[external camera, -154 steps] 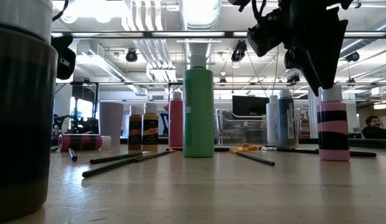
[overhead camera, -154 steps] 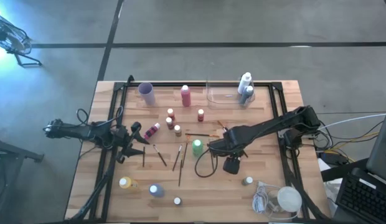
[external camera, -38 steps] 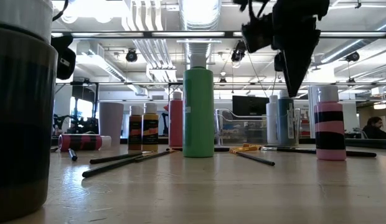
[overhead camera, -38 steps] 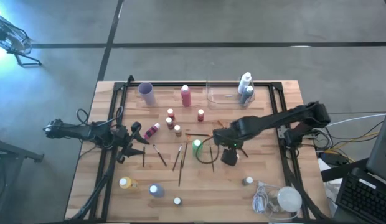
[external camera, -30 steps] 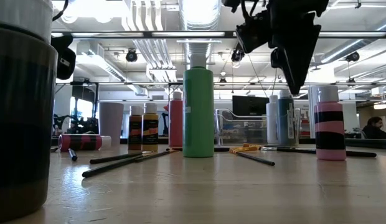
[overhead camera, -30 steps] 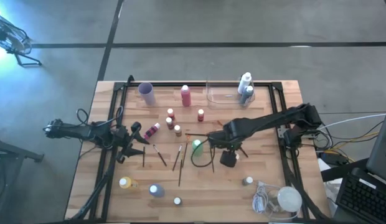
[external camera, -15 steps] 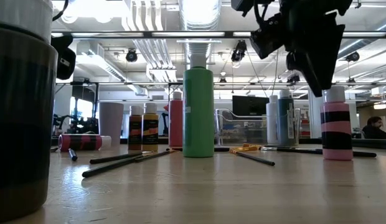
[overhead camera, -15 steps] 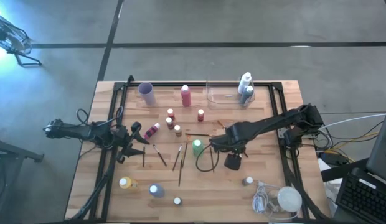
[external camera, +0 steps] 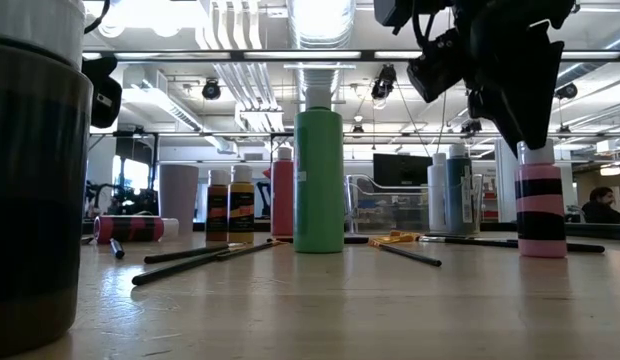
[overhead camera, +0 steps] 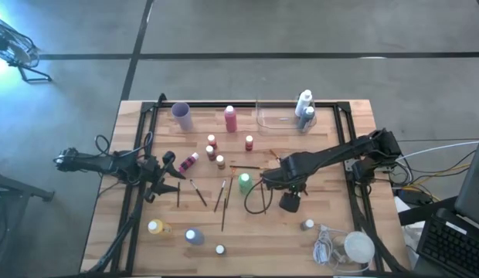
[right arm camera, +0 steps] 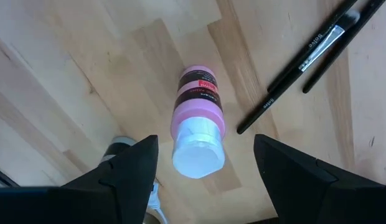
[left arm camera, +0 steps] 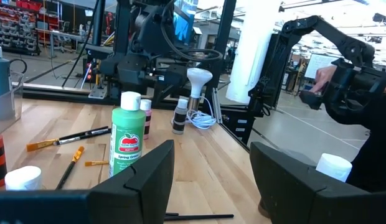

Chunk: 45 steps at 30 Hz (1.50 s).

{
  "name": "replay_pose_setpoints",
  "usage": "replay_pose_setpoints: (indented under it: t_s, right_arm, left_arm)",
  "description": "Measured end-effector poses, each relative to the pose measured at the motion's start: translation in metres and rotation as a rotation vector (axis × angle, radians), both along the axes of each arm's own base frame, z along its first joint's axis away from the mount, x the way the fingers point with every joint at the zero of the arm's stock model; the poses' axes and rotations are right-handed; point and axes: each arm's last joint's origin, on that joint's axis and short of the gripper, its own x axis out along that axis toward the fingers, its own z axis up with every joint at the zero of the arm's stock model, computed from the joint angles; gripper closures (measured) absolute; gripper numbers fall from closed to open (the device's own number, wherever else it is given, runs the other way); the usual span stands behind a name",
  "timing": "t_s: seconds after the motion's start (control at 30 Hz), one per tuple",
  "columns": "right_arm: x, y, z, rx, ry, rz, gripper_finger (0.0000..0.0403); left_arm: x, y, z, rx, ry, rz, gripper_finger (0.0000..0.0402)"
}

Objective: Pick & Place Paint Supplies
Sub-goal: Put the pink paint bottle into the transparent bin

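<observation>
The pink bottle [right arm camera: 198, 124], a round plastic cylinder with a pale cap and a dark-banded label too small to read, stands upright on the wooden table [overhead camera: 332, 232], at 3 o'clock from the green bottle [overhead camera: 245, 182]. The right gripper [right arm camera: 205, 168] hovers directly above it, jaws spread, gripping nothing. Two black brushes [right arm camera: 311, 50] lie nearby. The left gripper [left arm camera: 211, 171] waits open at the table's 9 o'clock edge.

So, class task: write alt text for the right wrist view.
Seen from directly above, a pink paint bottle with a pale cap stands on the wooden table, between the right tool's open fingers. Two dark paintbrushes lie beside it.
</observation>
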Motion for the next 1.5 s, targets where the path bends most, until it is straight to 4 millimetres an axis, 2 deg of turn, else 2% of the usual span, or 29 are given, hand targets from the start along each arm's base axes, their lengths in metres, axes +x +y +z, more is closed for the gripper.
replay_pose_setpoints:
  t_s: [0.13, 0.27, 0.6, 0.8, 1.0, 1.27, 1.5]
  right_arm:
    - [-0.001, 0.0, -0.003, -0.001, 0.004, 0.0, 0.0141]
    - [-0.001, 0.0, -0.004, -0.001, 0.002, 0.0, 0.0159]
    - [-0.001, 0.0, -0.004, 0.0, 0.001, 0.0, 0.0232]
    - [-0.001, 0.0, -0.004, 0.001, 0.002, 0.007, 0.029]
    - [0.001, 0.0, -0.001, 0.014, -0.016, 0.051, 0.0292]
    - [0.008, -0.003, 0.016, 0.021, -0.065, 0.097, 0.0291]
    - [0.013, -0.027, 0.053, -0.118, -0.09, 0.128, 0.0291]
  left_arm:
    - [0.0, 0.0, 0.0, 0.0, 0.0, 0.0, 0.0186]
    - [0.0, 0.0, 0.0, 0.0, 0.0, 0.0, 0.0186]
    - [0.0, 0.0, 0.0, 0.0, 0.0, 0.0, 0.0186]
    - [0.0, 0.0, 0.0, 0.0, 0.0, 0.0, 0.0186]
    - [0.0, 0.0, 0.0, 0.0, 0.0, 0.0, 0.0186]
    - [0.0, 0.0, 0.0, 0.0, 0.0, 0.0, 0.0186]
    - [0.0, 0.0, 0.0, 0.0, 0.0, 0.0, 0.0186]
